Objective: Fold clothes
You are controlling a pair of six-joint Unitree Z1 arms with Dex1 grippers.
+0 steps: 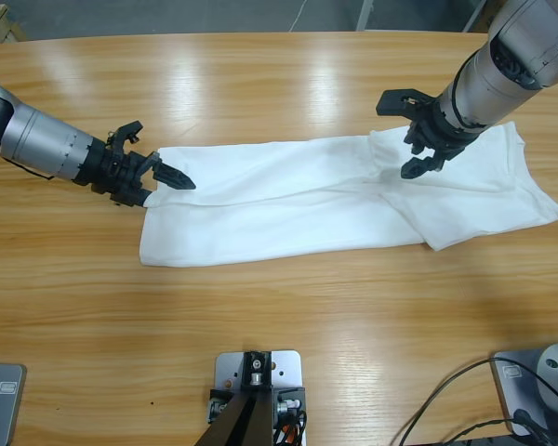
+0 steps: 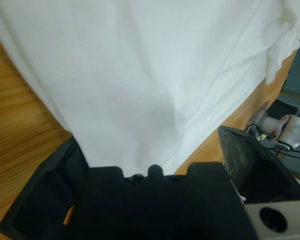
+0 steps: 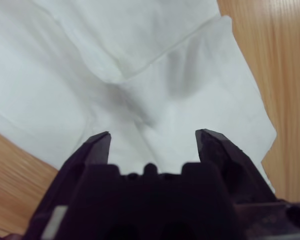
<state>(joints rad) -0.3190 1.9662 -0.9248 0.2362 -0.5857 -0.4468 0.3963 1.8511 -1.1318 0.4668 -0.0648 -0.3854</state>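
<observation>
The T-shirt lies folded lengthwise on the surface. Left gripper straddles its end, jaws apart; right gripper hovers wide, empty. Crosswise folds remain.

Left tool low at the left, jaws parted; right tool upper right, jaws wide apart.

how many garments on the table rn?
1: a white T-shirt spread across the table's middle, left tool at its left end, right tool over its right part.
</observation>
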